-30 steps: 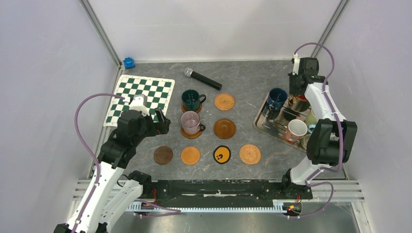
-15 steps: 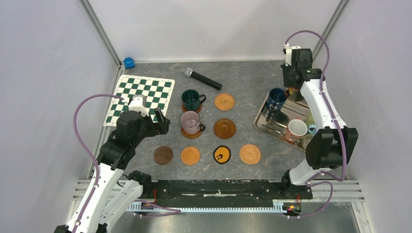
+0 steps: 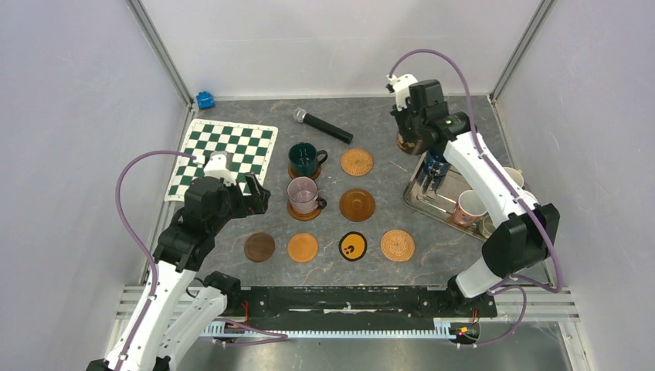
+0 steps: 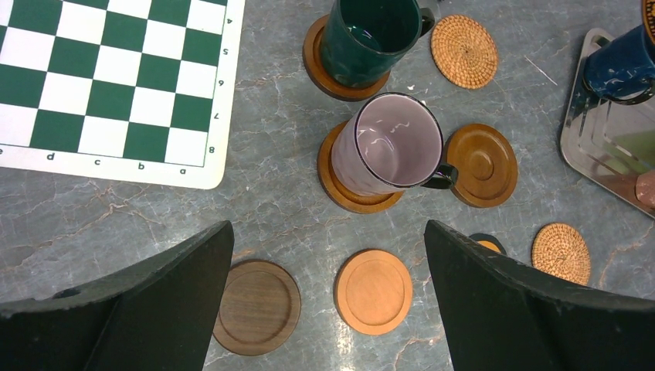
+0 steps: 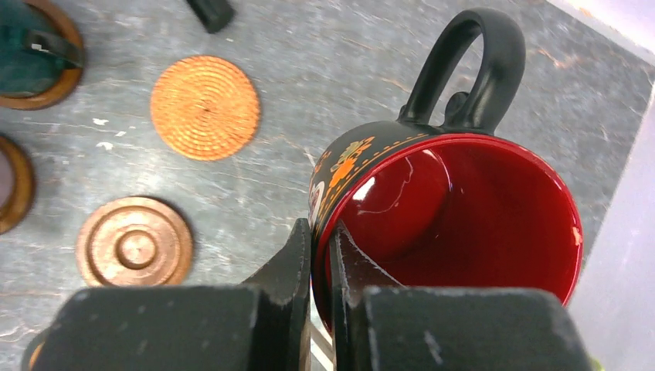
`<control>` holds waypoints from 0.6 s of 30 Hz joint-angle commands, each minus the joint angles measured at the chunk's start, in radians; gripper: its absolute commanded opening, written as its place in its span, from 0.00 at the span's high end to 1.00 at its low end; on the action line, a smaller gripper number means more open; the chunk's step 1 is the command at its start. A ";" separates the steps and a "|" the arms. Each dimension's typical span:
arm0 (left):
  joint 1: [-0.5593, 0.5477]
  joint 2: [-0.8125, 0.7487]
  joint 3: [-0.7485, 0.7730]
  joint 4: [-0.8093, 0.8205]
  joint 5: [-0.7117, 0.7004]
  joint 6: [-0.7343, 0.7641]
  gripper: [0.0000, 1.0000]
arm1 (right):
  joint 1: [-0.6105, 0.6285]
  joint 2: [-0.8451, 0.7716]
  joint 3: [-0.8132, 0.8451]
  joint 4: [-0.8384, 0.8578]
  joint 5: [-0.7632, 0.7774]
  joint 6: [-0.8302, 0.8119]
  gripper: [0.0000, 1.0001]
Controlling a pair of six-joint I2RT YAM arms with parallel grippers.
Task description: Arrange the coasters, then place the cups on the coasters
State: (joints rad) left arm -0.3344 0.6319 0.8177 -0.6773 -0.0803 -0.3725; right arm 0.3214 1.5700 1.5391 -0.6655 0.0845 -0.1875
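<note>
My right gripper (image 5: 323, 236) is shut on the rim of the red-inside cup (image 5: 463, 209), a black mug with an orange pattern, and holds it above the table left of the tray's far corner (image 3: 407, 142). Below it lie a woven tan coaster (image 5: 205, 107) and a brown grooved coaster (image 5: 135, 241). My left gripper (image 4: 328, 224) hangs open and empty over the dark brown coaster (image 4: 257, 306) and the orange coaster (image 4: 374, 291). The dark green cup (image 3: 304, 158) and the light purple cup (image 3: 302, 194) each stand on a coaster. A black coaster with a yellow mark (image 3: 353, 246) and another woven one (image 3: 397, 245) lie in the front row.
A metal tray (image 3: 421, 197) at the right holds a dark blue cup (image 3: 436, 162), a white-inside cup (image 3: 471, 205) and others partly hidden by the arm. A chequered mat (image 3: 224, 154) lies at the left, a black microphone (image 3: 323, 126) at the back, and a small blue object (image 3: 205, 100) in the far corner.
My right arm has lifted the red-inside cup off the tray and swung it left over the back of the table. The left arm has not moved.
</note>
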 commanded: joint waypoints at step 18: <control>-0.012 0.002 0.005 0.031 -0.031 0.059 0.00 | 0.254 0.213 0.124 0.271 0.045 0.133 1.00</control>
State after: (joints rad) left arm -0.3428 0.6331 0.8177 -0.6773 -0.1001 -0.3725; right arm 0.5552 1.7687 1.5585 -0.5312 0.0563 -0.1139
